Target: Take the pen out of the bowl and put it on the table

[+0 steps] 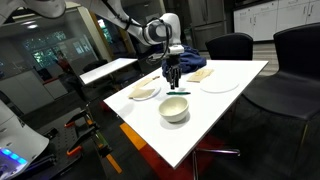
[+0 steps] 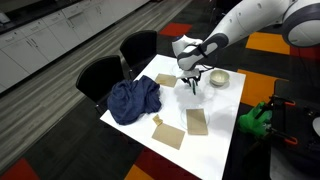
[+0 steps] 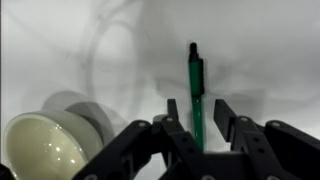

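Over the middle of the white counter [image 1: 240,70] the hand [image 1: 172,72] hangs low, pointing down, in both exterior views. From the wrist view its fingers [image 3: 176,112] are spread, with the green pen [image 3: 196,85] between them: it sits about midway, and a clear gap separates it from each finger, so it is not pinched. The pen shows against the bare counter, outside the bowl [image 3: 45,150], which sits off to the lower corner of that view. In an exterior view the deep white bowl [image 1: 175,108] stands nearer the counter's edge, apart from the hand, with a shallow dish [image 1: 145,92] and a flat plate [image 1: 218,84] beside it. A crumpled blue cloth [image 2: 133,100] lies at the far end.
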`<state>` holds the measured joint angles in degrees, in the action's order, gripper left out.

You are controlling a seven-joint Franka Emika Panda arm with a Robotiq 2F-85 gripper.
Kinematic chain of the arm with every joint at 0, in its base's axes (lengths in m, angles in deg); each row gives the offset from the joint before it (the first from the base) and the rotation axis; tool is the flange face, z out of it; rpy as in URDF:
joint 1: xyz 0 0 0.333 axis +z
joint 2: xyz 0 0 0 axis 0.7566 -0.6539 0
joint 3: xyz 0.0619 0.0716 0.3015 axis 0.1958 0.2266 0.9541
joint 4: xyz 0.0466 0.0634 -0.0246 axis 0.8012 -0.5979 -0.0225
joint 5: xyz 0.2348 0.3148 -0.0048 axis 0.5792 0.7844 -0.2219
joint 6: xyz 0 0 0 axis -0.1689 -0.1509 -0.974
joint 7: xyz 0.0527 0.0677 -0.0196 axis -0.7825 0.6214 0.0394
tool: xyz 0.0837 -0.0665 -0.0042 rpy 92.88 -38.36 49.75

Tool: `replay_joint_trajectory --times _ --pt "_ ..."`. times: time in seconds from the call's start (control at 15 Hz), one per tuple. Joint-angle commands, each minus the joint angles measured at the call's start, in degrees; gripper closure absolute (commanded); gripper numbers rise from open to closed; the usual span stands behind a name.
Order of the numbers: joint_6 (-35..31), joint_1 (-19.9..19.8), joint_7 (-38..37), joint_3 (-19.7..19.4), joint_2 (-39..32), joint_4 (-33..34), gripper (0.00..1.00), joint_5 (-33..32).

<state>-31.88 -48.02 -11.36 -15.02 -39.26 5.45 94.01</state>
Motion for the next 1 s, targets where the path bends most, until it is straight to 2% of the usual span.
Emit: replay_joint_trajectory --times 0.0,0.2,0.27,0.53,0.93 --pt "1.8 -0.7 -0.5 0.6 -0.2 1.9 0.23 0.2" --pt "0.0 -0.2 -0.6 0.4 1.4 0.1 0.02 -0.1" --pt "-1.0 0.0 -0.5 0.2 2.2 -0.8 0.0 -0.2" --pt "-7.3 0.7 -0.9 -0.3 5.2 -4.2 0.0 -0.4" --pt "-24.9 3.3 -2.0 -2.0 13.2 -15.1 0.0 -1.1"
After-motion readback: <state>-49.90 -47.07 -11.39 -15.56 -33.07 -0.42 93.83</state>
